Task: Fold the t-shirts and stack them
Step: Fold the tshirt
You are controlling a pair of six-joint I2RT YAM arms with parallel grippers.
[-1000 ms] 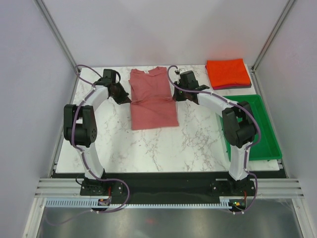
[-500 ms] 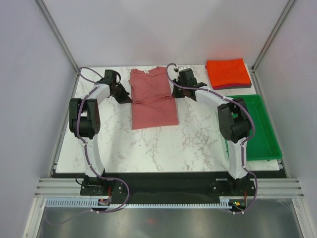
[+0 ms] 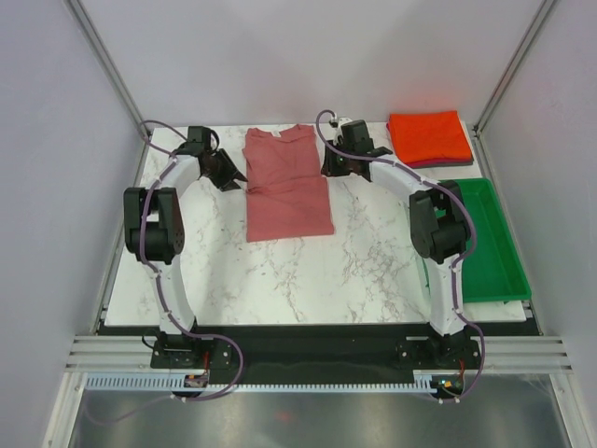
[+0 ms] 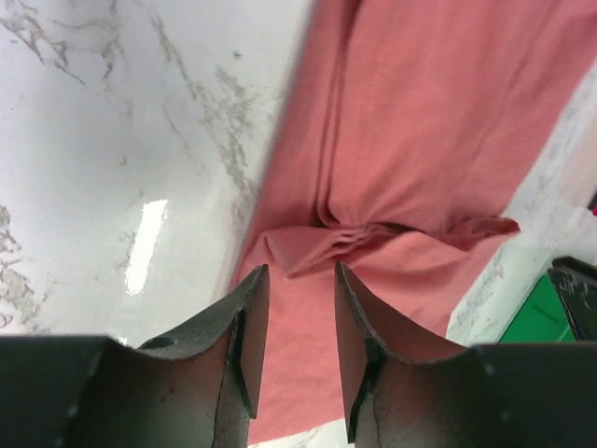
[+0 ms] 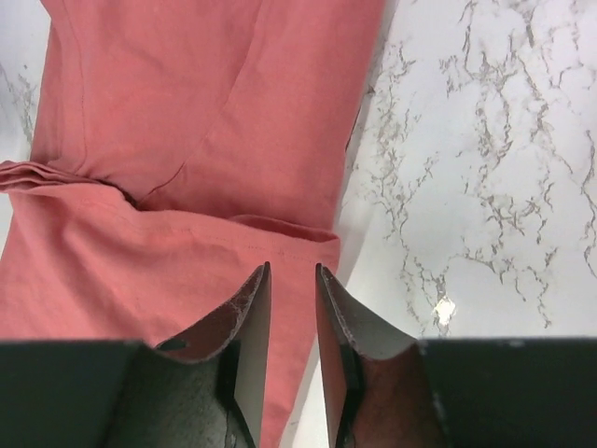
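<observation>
Shirt of a dusty rose-red [image 3: 287, 182] lies flat on the white marbled table [image 3: 308, 271], toward its far side and about midway across, collar at the far end and hem nearest the arm bases. Its sleeves look tucked in, so it reads from above as a long rectangle, with a bunched crease running across it roughly halfway down. The left fingers [image 4: 247, 317] hang over the shirt's left edge, just beside the point where that crease gathers into small pleats; they are parted by a narrow gap, with cloth showing through it and nothing pinched between them. The right fingers [image 5: 250, 308] sit over the opposite edge, above a folded-over lip of fabric, and they too stand slightly apart with nothing clamped. Whether either pair of tips actually touches the cloth is hard to judge from these angles, since the wrist cameras look straight down past them. Both arms reach forward from the near edge, elbows bent outward, one on each side of the shirt. At the table's far right corner lies a folded bright orange-red shirt [image 3: 429, 136], well apart from the rose one, resting on a darker maroon shirt [image 3: 438, 164] of which only a thin strip shows along the near edge. Nearer along the right side sits a green tray [image 3: 494, 271].
</observation>
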